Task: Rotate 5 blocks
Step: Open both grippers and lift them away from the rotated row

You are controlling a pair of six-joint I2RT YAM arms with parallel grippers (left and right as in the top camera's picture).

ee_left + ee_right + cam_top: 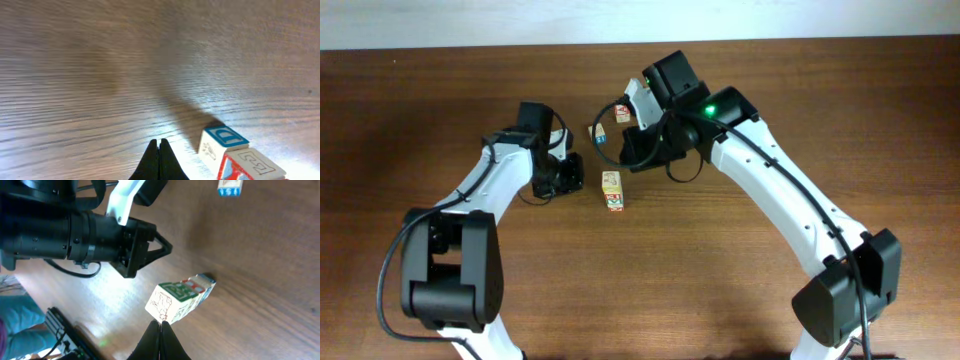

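Blocks (612, 190): three stacked in a tower on table (720, 290). L gripper (160, 147) pressed together, tips just beside them; R gripper (160, 329) likewise pressed together.

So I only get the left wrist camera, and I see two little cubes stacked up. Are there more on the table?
Observer: Yes. Overhead, a lone block with red print sits farther back, apart from your stack of blocks.
Operator: And the other arm?
Observer: The right end effector is shut, its tips near that stack; touching or not, I cannot tell.
Operator: Anything else?
Observer: A cube with a blue mark lies near the lone block, not touching it.
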